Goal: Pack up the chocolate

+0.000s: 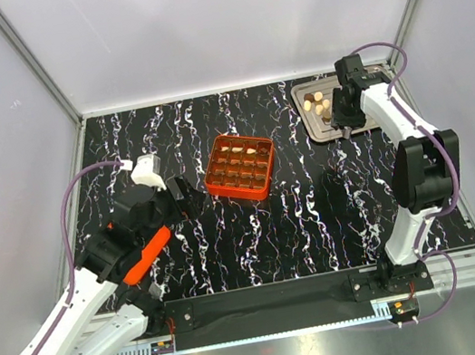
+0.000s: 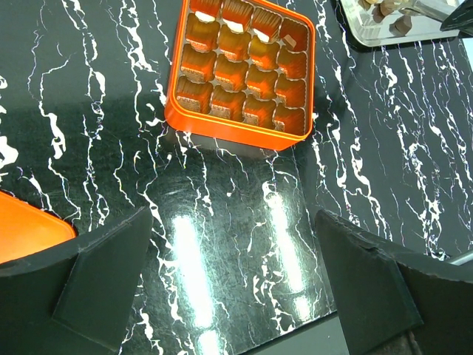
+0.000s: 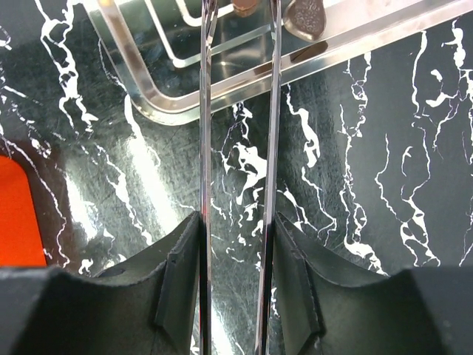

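Several cream and brown pieces of chocolate (image 1: 322, 104) lie on the silver tray (image 1: 310, 128) at the back right. My right gripper (image 1: 343, 115) is shut on metal tongs (image 3: 205, 148), whose two blades reach over the tray rim (image 3: 222, 100). A brown piece (image 3: 244, 6) sits between the blade tips at the frame's top edge, and a darker piece (image 3: 304, 18) lies beside them. The orange grid box (image 1: 238, 166) stands mid-table with a few cream pieces (image 2: 235, 26) in its far row. My left gripper (image 2: 236, 259) hovers open over bare table, on the near side of the box (image 2: 240, 70).
An orange flat part (image 2: 29, 229) shows at the lower left of the left wrist view, by the left arm (image 1: 145, 253). The black marbled table (image 1: 317, 209) ends at a black rail in front. White walls and metal posts close in the sides and back.
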{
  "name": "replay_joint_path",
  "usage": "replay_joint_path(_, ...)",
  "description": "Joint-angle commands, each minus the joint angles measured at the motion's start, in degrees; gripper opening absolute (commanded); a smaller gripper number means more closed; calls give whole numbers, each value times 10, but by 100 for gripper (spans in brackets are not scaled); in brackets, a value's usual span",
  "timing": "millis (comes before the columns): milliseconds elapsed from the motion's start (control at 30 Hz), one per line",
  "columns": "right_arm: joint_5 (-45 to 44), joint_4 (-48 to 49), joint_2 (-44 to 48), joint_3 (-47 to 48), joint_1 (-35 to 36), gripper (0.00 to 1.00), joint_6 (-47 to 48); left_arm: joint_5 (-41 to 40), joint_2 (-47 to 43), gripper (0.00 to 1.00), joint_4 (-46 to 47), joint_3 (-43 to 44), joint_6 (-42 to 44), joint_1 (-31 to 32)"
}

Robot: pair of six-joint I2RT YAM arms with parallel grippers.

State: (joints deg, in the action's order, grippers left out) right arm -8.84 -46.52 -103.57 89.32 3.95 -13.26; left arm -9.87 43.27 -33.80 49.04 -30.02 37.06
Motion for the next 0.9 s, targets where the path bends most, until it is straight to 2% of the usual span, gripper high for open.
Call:
replay_joint_path(0, 8, 26, -2, -5, -5, 47, 3, -3, 2, 99, 21, 14, 4, 0)
replay_joint_path(567, 40, 65, -31, -27, -25, 45, 6, -6, 13, 99, 24, 13, 3, 1)
replay_joint_path(700, 48, 68, -30, -28, -26, 40, 4, -5, 16, 99, 24, 13, 2, 0)
replay_joint_path(867, 46, 31, -10, -6, -26, 38, 0, -4, 17, 99, 23, 19, 2, 0)
